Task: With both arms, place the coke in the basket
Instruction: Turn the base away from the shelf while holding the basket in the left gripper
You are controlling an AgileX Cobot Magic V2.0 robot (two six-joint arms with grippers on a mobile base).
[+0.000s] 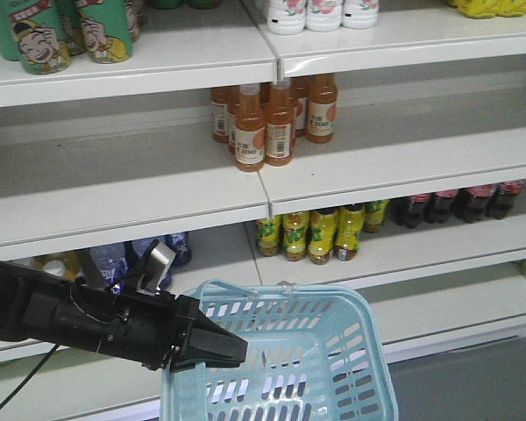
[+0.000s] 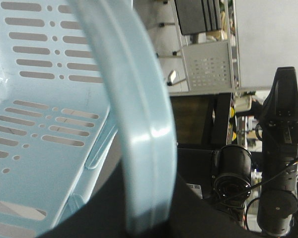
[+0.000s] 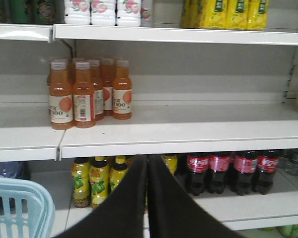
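Note:
The light blue basket [image 1: 285, 290] hangs at the bottom centre of the front view, in front of the shelves. My left gripper [image 1: 238, 353] is shut on its near left rim. In the left wrist view the rim [image 2: 145, 124] runs between the dark jaws of the left gripper [image 2: 149, 220], and the slotted basket wall [image 2: 39, 124] is on the left. My right gripper [image 3: 147, 159] is shut and empty, pointing at the lower shelf. The basket's corner [image 3: 20, 208] shows at the lower left of the right wrist view. Coke bottles with red labels are in view.
Dark cola bottles with red labels [image 3: 228, 171] stand on the lower shelf, right of yellow-green bottles [image 3: 97, 181]. Orange juice bottles [image 3: 84, 91] stand on the middle shelf. The white shelf edges [image 1: 263, 197] jut out above the basket.

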